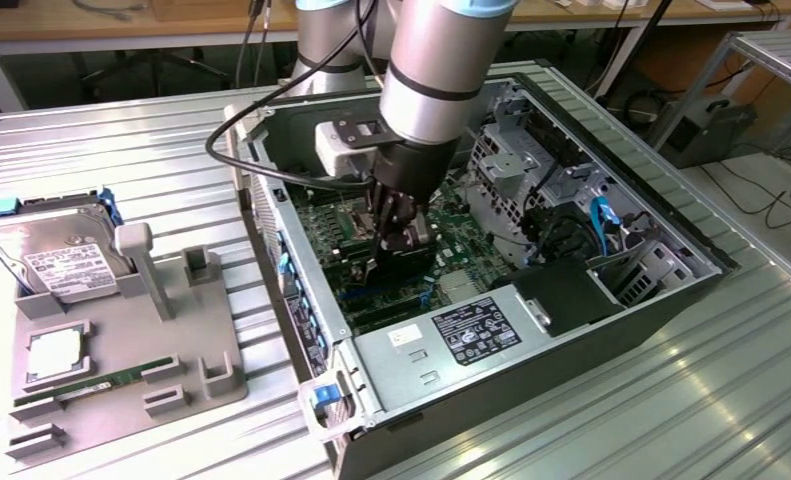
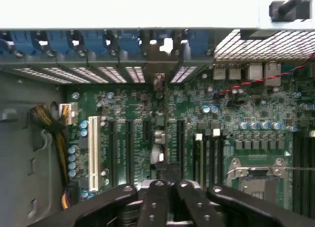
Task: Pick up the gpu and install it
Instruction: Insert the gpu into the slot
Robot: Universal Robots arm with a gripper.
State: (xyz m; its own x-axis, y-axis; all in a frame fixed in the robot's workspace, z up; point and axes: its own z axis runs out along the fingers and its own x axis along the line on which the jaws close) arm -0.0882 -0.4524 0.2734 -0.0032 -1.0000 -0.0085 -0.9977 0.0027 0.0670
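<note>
The gpu (image 1: pixel 403 272) is a thin dark card standing on edge inside the open computer case (image 1: pixel 662 290), low over the green motherboard (image 1: pixel 462 250). My gripper (image 1: pixel 402 232) reaches down from above and is shut on the card's upper edge. In the wrist view the gpu (image 2: pixel 158 138) appears edge-on as a narrow strip running from between my dark fingers (image 2: pixel 152 202) toward the case's rear slot openings (image 2: pixel 147 72), in line with the black expansion slots (image 2: pixel 129 148). My gripper (image 2: pixel 167 190) hides the near end of the card.
A grey fixture tray (image 1: pixel 215 360) sits at the exterior view's left with a silver hard drive (image 1: pixel 55 255) and a green memory stick (image 1: pixel 95 385). Inside the case are drive cages (image 1: pixel 515 160), blue cables (image 1: pixel 602 215) and a white slot (image 2: pixel 93 145).
</note>
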